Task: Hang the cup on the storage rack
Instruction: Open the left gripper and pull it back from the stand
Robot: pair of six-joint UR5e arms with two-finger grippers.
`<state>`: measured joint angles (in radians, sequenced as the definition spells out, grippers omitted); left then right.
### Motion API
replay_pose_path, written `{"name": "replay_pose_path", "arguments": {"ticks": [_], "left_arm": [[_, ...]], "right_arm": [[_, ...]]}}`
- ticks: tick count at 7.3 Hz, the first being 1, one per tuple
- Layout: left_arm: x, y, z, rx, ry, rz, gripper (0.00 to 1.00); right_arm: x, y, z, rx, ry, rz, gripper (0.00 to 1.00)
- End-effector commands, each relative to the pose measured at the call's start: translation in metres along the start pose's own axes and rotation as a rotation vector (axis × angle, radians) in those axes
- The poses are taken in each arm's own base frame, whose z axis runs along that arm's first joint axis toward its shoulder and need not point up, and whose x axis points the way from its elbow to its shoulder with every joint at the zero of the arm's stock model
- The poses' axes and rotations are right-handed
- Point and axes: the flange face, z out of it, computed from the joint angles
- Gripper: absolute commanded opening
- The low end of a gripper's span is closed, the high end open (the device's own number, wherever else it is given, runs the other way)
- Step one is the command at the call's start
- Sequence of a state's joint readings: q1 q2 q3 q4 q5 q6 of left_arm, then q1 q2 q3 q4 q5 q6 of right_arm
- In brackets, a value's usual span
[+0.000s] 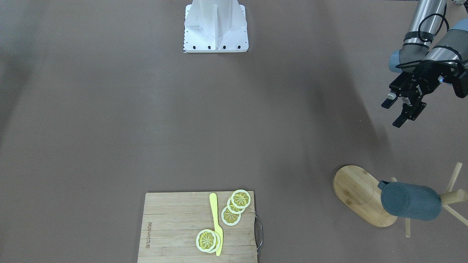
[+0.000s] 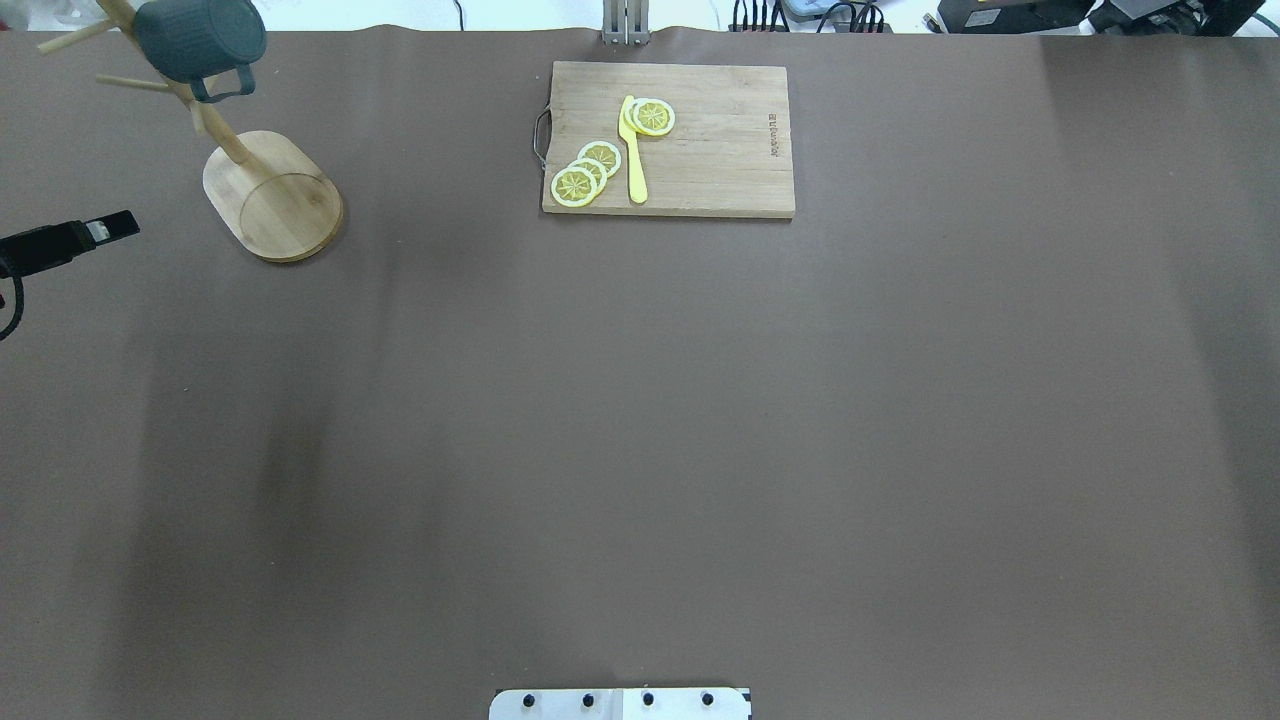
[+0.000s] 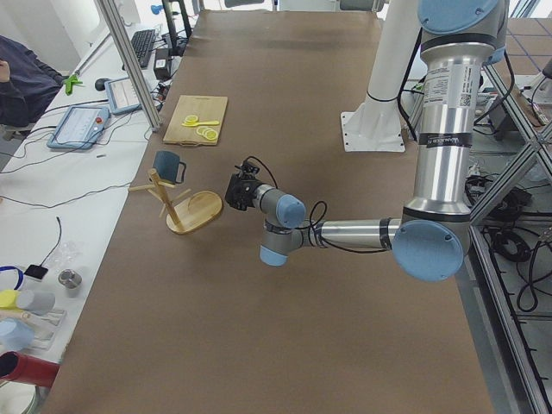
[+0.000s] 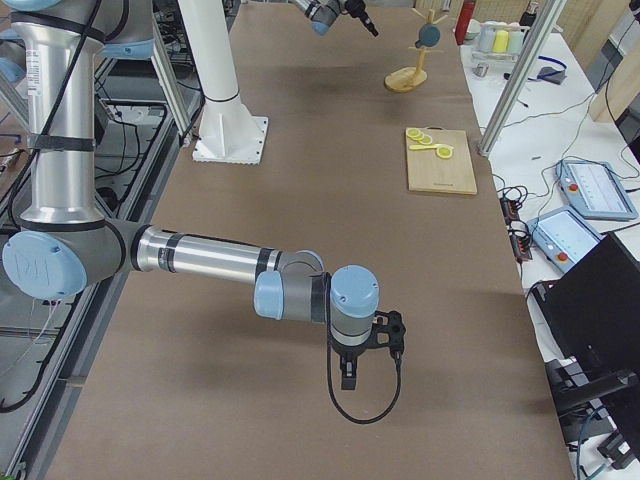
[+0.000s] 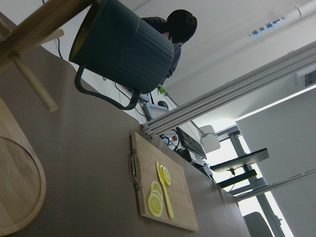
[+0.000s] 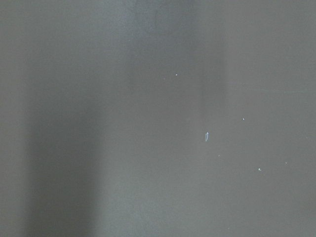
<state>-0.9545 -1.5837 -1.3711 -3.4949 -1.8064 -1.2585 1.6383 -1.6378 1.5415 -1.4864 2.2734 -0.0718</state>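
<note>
The dark blue-grey cup point(image 1: 409, 201) hangs with its mouth over a peg of the bamboo storage rack point(image 1: 360, 193), tipped on its side. It also shows in the overhead view point(image 2: 195, 38) and close up in the left wrist view point(image 5: 123, 49). The rack's oval base point(image 2: 275, 195) stands at the table's far left. My left gripper point(image 1: 393, 114) is open and empty, apart from the rack and nearer the robot's side. My right gripper point(image 4: 347, 380) shows only in the exterior right view, well above bare table. I cannot tell whether it is open or shut.
A slatted wooden cutting board point(image 1: 182, 226) with lemon slices point(image 1: 234, 208) and a yellow knife point(image 1: 216, 223) lies at the table's far middle edge. The white robot base point(image 1: 215, 25) stands at the near edge. A person point(image 5: 180, 24) sits beyond the table.
</note>
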Motion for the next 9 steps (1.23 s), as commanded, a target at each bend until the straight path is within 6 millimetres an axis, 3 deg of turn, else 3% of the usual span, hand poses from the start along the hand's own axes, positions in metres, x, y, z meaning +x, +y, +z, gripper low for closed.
{"name": "replay_pose_path", "arguments": {"ticks": [1,2,5,7,9], "left_arm": [[-0.03,0.008,-0.017,-0.058,-0.136,0.322,0.99],[-0.039,0.008,-0.025,-0.083,-0.179,0.416,0.99],[-0.078,-0.03,-0.054,-0.139,-0.382,0.706,0.99],[-0.105,-0.064,-0.074,-0.226,-0.539,0.894,0.99],[-0.132,-0.114,-0.107,-0.308,-0.748,1.076,0.99]], "right_arm": [[0.001,0.001,0.001,-0.003,0.0,0.002,1.0],[0.001,0.001,0.001,-0.003,-0.002,0.002,1.0],[0.002,0.003,0.003,-0.006,-0.005,0.005,1.0],[0.002,0.006,0.004,-0.008,-0.007,0.007,1.0],[0.002,0.006,0.004,-0.008,-0.007,0.007,1.0]]}}
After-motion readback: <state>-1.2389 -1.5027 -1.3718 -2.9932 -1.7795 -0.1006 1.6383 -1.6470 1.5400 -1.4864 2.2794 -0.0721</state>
